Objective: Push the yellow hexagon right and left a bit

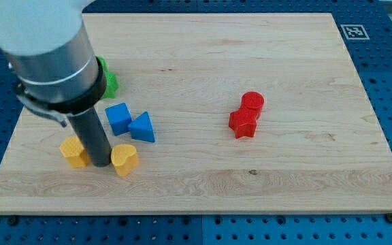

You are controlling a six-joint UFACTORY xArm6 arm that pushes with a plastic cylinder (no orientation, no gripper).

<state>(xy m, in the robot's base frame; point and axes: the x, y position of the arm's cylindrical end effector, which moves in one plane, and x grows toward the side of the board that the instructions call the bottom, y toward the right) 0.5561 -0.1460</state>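
The yellow hexagon [74, 152] lies near the board's lower left, partly hidden by my rod. My tip [100, 164] rests on the board just to the right of the hexagon, touching or nearly touching it. A yellow heart-shaped block [124, 160] sits right of the tip, so the tip stands between the two yellow blocks.
A blue cube [118, 118] and a blue triangle [142, 127] lie above the tip. A green block [109, 82] is partly hidden behind the arm. A red cylinder [252, 103] and a red star [243, 123] sit right of centre. The wooden board [264, 184] has its left edge close to the hexagon.
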